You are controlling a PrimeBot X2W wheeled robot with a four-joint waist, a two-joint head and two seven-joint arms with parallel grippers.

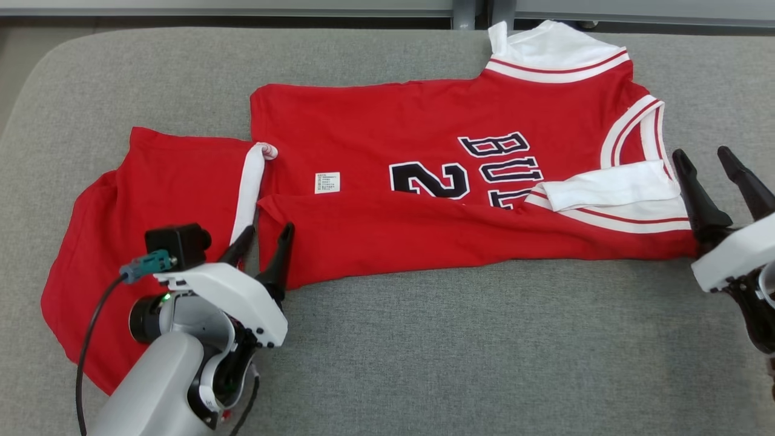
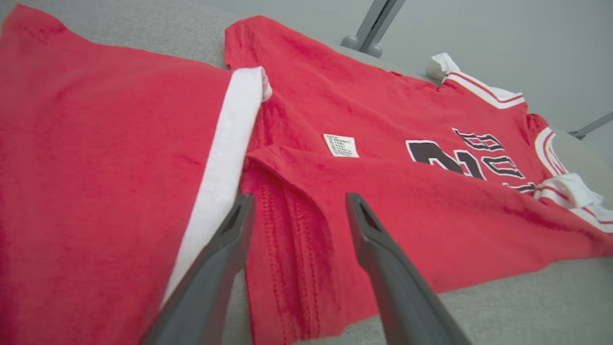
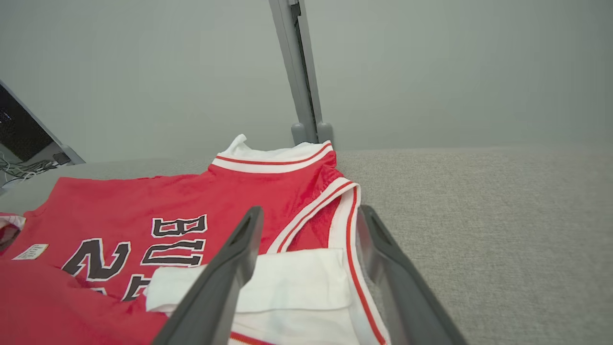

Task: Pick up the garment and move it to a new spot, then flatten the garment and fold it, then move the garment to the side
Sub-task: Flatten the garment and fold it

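Note:
The garment [image 1: 387, 151] is a red jersey with white trim and dark lettering. It lies lengthwise on the grey cushion [image 1: 424, 351], its near long edge folded over part of the number. My left gripper [image 1: 270, 227] stands open over the folded hem corner [image 2: 287, 230], with nothing held between its fingers. My right gripper [image 1: 701, 151] is open beside the white-trimmed shoulder end [image 3: 306, 268], its fingers astride the armhole edge without gripping it. In the right wrist view the jersey [image 3: 143, 201] spreads to the left.
A red cloth piece with a white band [image 1: 163, 200] lies at the left, touching the jersey's hem end. I cannot tell whether it is a separate piece. A grey metal post [image 3: 299, 72] stands behind the cushion's far edge. Bare cushion runs along the front.

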